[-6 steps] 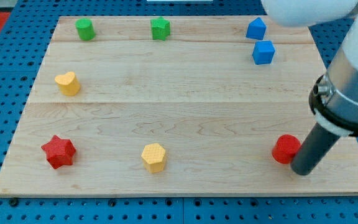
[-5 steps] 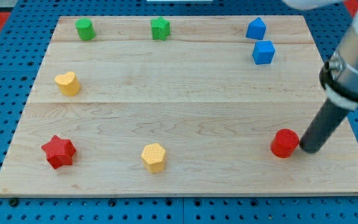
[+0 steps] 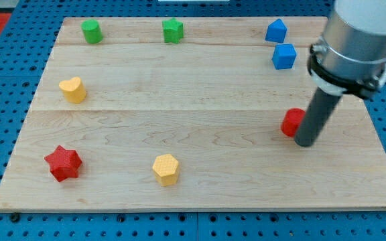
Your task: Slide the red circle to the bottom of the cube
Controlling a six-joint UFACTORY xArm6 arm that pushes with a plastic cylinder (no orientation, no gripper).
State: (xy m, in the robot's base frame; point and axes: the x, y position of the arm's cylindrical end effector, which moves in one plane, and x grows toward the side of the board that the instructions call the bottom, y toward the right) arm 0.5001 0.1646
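Observation:
The red circle (image 3: 291, 123) sits on the wooden board at the view's right, partly hidden by my rod. My tip (image 3: 305, 142) touches its lower right side. The blue cube (image 3: 284, 57) stands well above the circle, toward the view's top right, with clear board between them.
A second blue block (image 3: 275, 31) sits just above the cube. A green cylinder (image 3: 91, 31) and a green star (image 3: 173, 30) line the top. A yellow heart (image 3: 73, 89) is at the left; a red star (image 3: 63, 163) and a yellow hexagon (image 3: 166, 169) are at the bottom.
My tip has moved up and to the left, pushing the red circle up the board from near the bottom right toward the blue cube.

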